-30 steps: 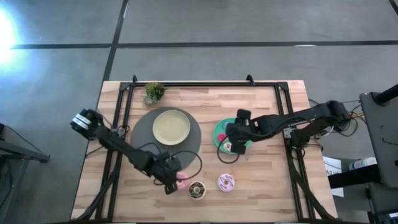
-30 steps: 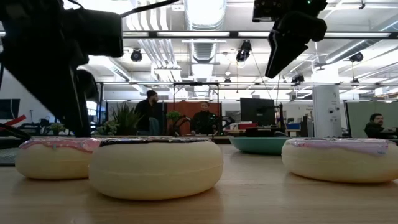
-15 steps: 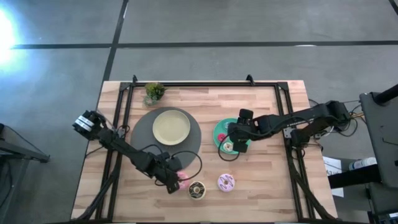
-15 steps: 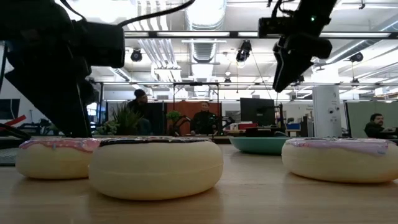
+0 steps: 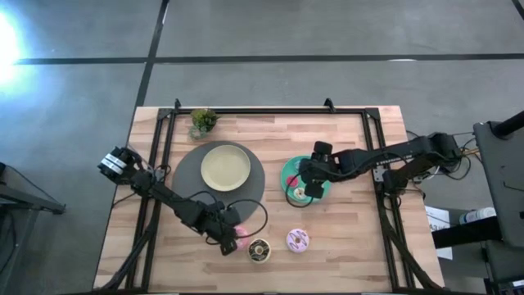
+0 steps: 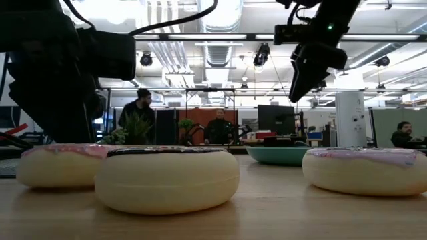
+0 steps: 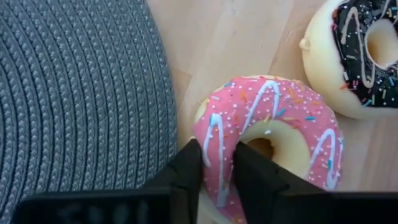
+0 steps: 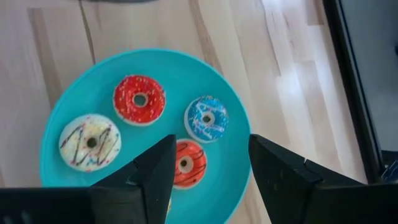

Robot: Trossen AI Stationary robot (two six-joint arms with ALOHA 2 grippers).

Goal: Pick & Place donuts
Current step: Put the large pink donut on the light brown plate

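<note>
Currently the left end effector (image 7: 216, 163) is pinching the pink donut's (image 7: 273, 134) rim on the desk (image 5: 344, 233), beside the grey mat (image 7: 74, 99). The right end effector (image 8: 208, 163) is hovering, fingers spread, over the teal plate (image 8: 74, 106). Next, probably a clean lift is needed, avoiding the chocolate donut (image 7: 357, 53).

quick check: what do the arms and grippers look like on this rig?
Both arms are dark, near-black, slim and jointed. A thin black cable loops off the left arm near its gripper. The left fingers are matte black, flat and wedge-shaped; the right gripper has broader black fingers with squared edges. Some white markings show.
</note>
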